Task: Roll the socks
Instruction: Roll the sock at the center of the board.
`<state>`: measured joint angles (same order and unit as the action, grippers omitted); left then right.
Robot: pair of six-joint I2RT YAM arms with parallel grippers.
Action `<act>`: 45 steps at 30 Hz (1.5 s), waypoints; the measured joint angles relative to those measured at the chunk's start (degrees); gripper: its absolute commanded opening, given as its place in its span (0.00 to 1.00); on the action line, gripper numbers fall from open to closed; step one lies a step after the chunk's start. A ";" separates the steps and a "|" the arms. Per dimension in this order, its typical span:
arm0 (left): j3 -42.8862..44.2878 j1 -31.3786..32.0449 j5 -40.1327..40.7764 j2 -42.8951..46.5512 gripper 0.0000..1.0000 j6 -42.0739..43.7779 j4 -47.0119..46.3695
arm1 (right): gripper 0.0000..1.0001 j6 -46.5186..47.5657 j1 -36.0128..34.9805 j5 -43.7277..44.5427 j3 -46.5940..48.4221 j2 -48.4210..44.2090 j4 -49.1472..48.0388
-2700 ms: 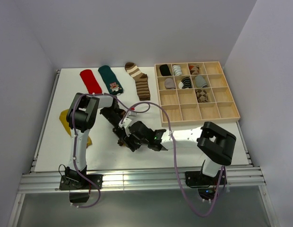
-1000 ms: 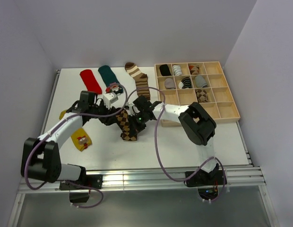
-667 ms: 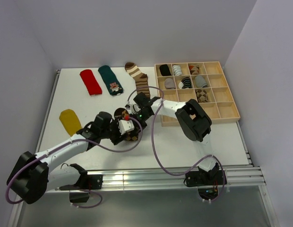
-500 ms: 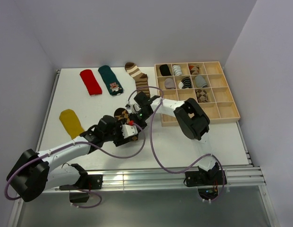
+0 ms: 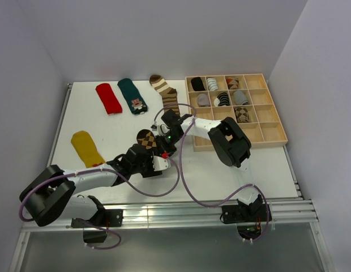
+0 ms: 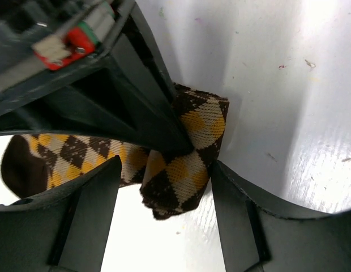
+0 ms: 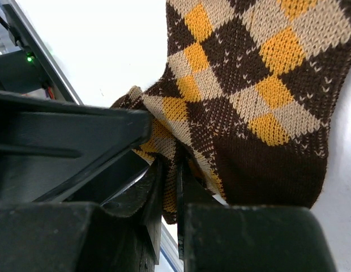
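Note:
The brown argyle sock lies mid-table with its near end folded over. My right gripper is shut on that folded end, reaching in from the far side. My left gripper is open, its two fingers straddling the folded end without touching it; from above it sits at the sock's near end. Flat on the table lie a mustard sock, a red sock, a dark teal sock and a striped sock.
A wooden tray of square compartments stands at the right, rolled socks in several of its far cells. Purple cables loop over the table by both arms. The table's near rail runs along the arm bases.
My left arm swung from the far left round to the near side and opened its gripper around the sock's folded end. The right gripper closed on the sock.

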<state>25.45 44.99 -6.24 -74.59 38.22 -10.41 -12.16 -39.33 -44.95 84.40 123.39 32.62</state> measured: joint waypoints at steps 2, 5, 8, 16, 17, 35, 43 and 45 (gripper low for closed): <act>0.00 0.02 0.09 -1.49 0.64 -0.04 -0.87 | 0.09 0.00 0.11 -0.07 0.00 0.00 0.04; 0.35 0.13 -0.04 -3.41 0.50 -0.33 -1.88 | 0.13 0.00 0.31 -0.02 0.00 0.00 -0.07; 1.64 0.33 -0.61 -4.83 0.27 -0.81 -0.85 | 0.19 -0.46 0.68 -0.13 -0.22 0.00 -0.55; 9.35 -1.01 -4.42 -7.85 0.00 -3.56 9.07 | 0.52 -3.41 1.73 4.55 -5.86 -4.66 -5.14; 10.62 -1.81 -6.23 -8.26 0.00 -4.09 10.88 | 0.54 -3.91 1.70 6.29 -7.45 -6.34 -6.03; 31.98 -21.53 -39.80 -25.88 0.00 -1.75 42.56 | 0.57 -12.61 3.56 32.79 -35.76 -43.36 -24.17; 41.88 -26.03 -51.54 -38.47 0.00 7.78 59.95 | 0.63 -2.73 -5.70 38.03 -45.16 -54.38 -33.33; 43.95 -26.32 -53.35 -41.27 0.00 10.40 64.43 | 0.63 -0.37 -9.31 38.07 -44.92 -53.57 -35.56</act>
<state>69.41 18.68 -59.59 -115.85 48.62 54.02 -12.53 -48.64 -6.87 39.48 69.82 -2.94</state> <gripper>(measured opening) 0.078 0.627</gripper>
